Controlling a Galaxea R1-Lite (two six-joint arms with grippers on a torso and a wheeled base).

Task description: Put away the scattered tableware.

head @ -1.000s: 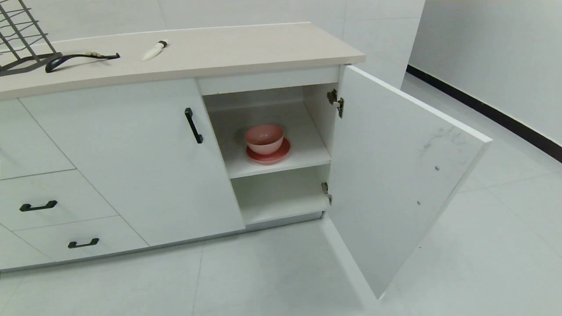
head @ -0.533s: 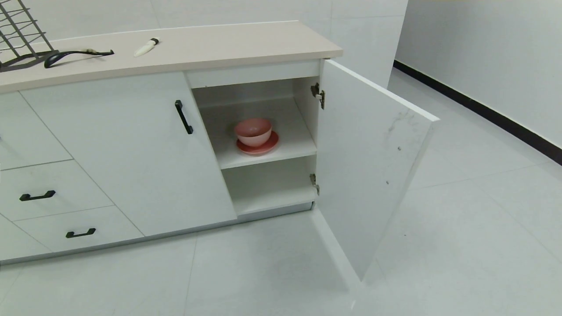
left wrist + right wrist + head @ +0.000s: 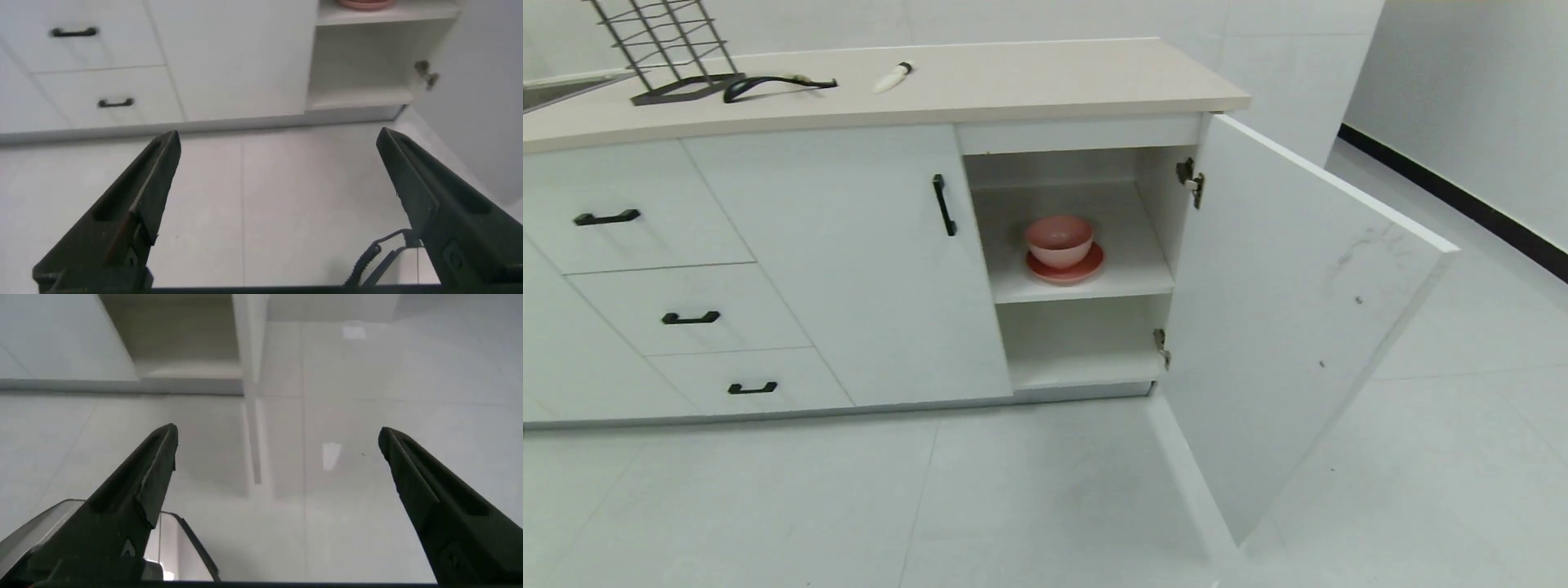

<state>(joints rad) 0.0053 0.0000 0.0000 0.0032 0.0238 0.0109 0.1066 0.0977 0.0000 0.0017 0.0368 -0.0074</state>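
Note:
A pink bowl (image 3: 1059, 240) sits on a red plate (image 3: 1066, 269) on the upper shelf of the open cabinet (image 3: 1078, 286). The plate's edge (image 3: 364, 4) also peeks into the left wrist view. On the countertop (image 3: 1029, 82) lie a black ladle (image 3: 768, 83) and a small white-handled utensil (image 3: 892, 77). My left gripper (image 3: 278, 147) is open above the floor, facing the drawers and the cabinet. My right gripper (image 3: 278, 445) is open over the floor, near the lower edge of the open door (image 3: 249, 367).
The cabinet door (image 3: 1290, 327) stands swung wide open to the right. A wire rack (image 3: 666, 45) stands at the counter's back left beside a sink edge (image 3: 564, 86). Drawers with black handles (image 3: 690, 318) are on the left. The tiled floor (image 3: 1013, 506) lies before the cabinet.
The whole head view has shifted: the cabinet now sits further right and more drawers show at left, so the camera moved. The bowl, plate and door stay as they were.

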